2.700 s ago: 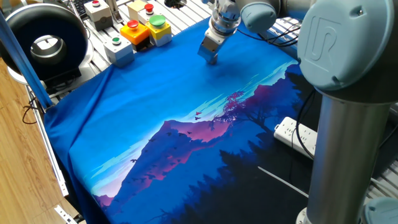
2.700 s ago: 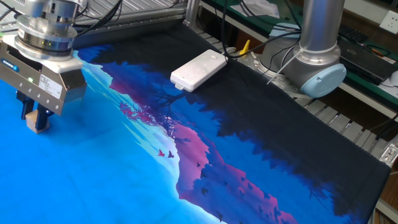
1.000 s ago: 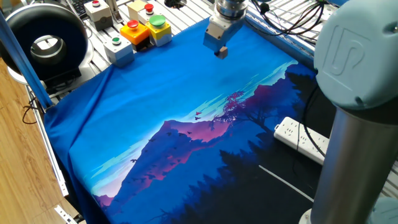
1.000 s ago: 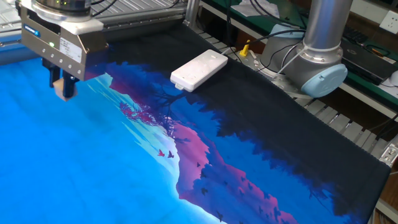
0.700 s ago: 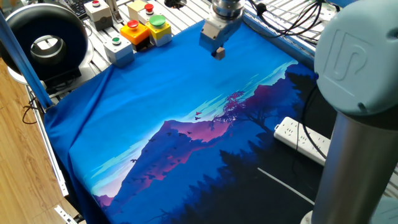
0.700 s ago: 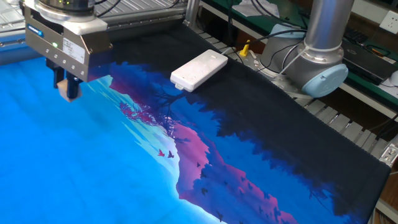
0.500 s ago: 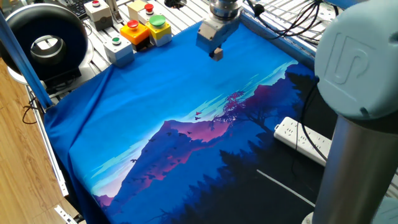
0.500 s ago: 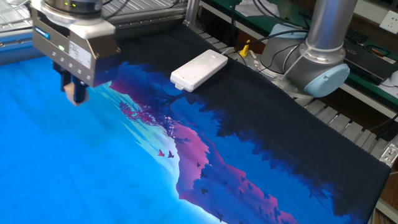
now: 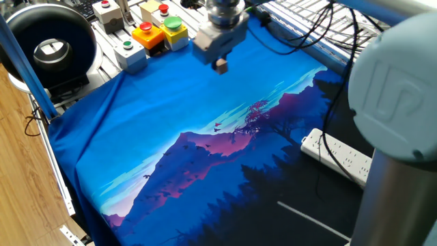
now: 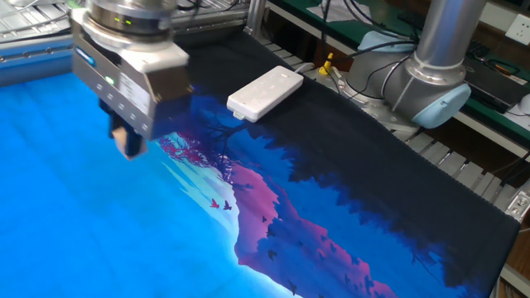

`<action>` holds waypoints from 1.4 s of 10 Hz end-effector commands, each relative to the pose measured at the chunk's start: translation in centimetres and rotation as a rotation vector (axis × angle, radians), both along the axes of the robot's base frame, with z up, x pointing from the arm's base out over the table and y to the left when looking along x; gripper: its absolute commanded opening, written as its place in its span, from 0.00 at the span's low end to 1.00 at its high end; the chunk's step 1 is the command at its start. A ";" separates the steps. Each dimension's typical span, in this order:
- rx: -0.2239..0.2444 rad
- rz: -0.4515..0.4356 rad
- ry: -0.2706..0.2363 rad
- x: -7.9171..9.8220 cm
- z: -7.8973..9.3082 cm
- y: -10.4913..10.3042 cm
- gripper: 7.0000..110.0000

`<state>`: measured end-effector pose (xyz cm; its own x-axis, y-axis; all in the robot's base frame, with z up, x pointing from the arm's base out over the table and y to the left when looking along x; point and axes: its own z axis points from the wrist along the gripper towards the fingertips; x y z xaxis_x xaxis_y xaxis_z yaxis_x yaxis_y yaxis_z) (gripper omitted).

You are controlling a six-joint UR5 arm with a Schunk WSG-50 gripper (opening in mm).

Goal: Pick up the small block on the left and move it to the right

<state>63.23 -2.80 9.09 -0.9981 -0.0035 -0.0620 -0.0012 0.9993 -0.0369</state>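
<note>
**Block held clear of the cloth**

You have the gripper (image 9: 220, 63) pinching the small block (image 9: 220, 66) between its fingers (image 10: 118, 132), lifted off the blue mountain-print cloth (image 9: 177, 116). Your block (image 10: 131, 146) hangs over the light-blue sky part of the print, near the button boxes (image 9: 156, 31) and well apart from the white power strip (image 10: 264, 93)

small block (image 9: 220, 65) (image 10: 131, 146) | tan wooden cube | airborne, clamped in pincer (image 9: 220, 63)
</note>
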 end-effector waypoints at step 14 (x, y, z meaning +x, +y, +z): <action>-0.002 -0.253 -0.087 0.6 -5.2 14.9 0.00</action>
<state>63.28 10.90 5.73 -0.9671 0.2193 -0.1290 0.2257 0.9735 -0.0375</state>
